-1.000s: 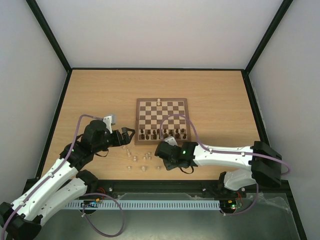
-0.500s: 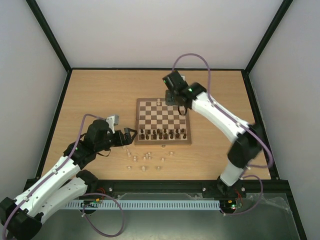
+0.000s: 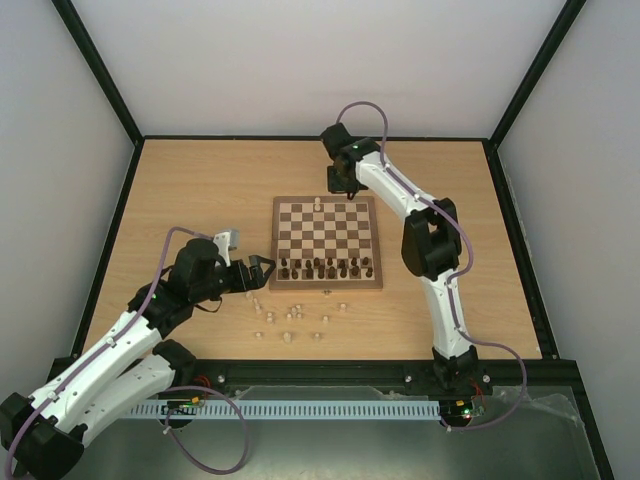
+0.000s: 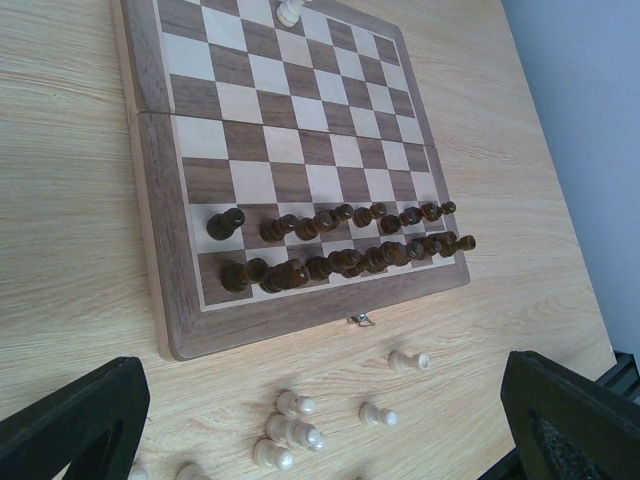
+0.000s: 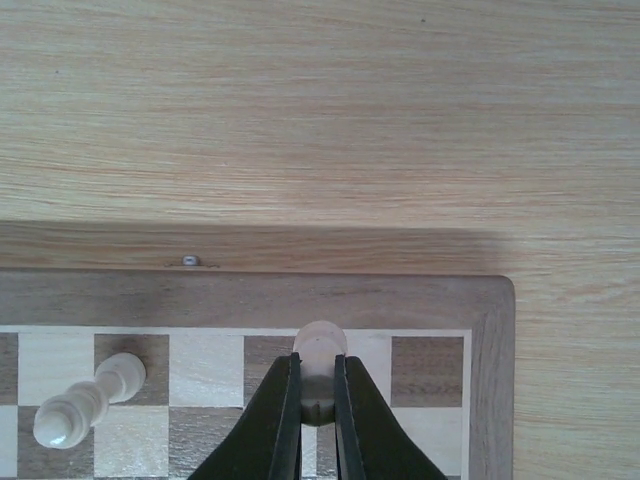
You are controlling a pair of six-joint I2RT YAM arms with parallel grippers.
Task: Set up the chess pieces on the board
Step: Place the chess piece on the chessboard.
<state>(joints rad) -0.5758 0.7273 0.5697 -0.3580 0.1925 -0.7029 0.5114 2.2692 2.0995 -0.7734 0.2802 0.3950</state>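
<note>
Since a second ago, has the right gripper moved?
Yes. Against the board, the right gripper went from the near edge to the far edge, shut on a pale chess piece.

Table: light wood-grain top, grain running 9 to 3 o'clock in the top view. It fills the bottom of the enclosure.

Black frame rail borders the far edge at 12 o'clock. Black posts rise from the far corners, one toward 11 o'clock, one toward 1 o'clock.

Walls are plain white panels: back wall at 12, side walls at 9 and 3.

At 6 o'clock, a white slotted strip runs along the near edge, with a grey surface below it.

Light is even and diffuse, with no hard shadows. The right wrist view shows one soft shadow band across the wood.
</note>
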